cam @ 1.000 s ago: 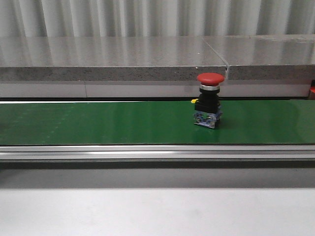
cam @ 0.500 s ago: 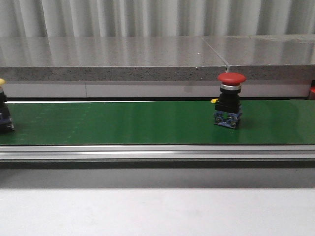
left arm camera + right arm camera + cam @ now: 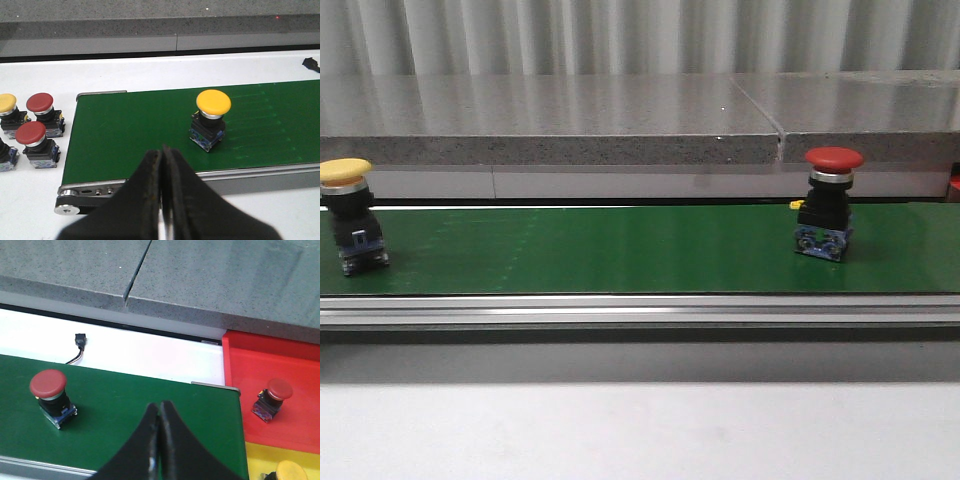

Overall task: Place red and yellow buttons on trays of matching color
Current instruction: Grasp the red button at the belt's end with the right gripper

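Left claw (image 3: 162, 165) is clenched on nothing, above the green belt (image 3: 125, 140) near a yellow button (image 3: 210, 120). Right claw (image 3: 159, 417) is likewise clenched and empty, beside a red button (image 3: 50, 396).

Two buttons stand upright on the belt (image 3: 620, 250), well apart: one button (image 3: 348, 215) at its far left, the other button (image 3: 828, 205) toward the right. A ledge (image 3: 550, 125) runs behind the belt.

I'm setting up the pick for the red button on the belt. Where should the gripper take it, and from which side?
Probably grip the red button from above, by its black body just under the wide cap. It stands upright on the green belt with clear space all around, and the cap overhangs the narrower body.
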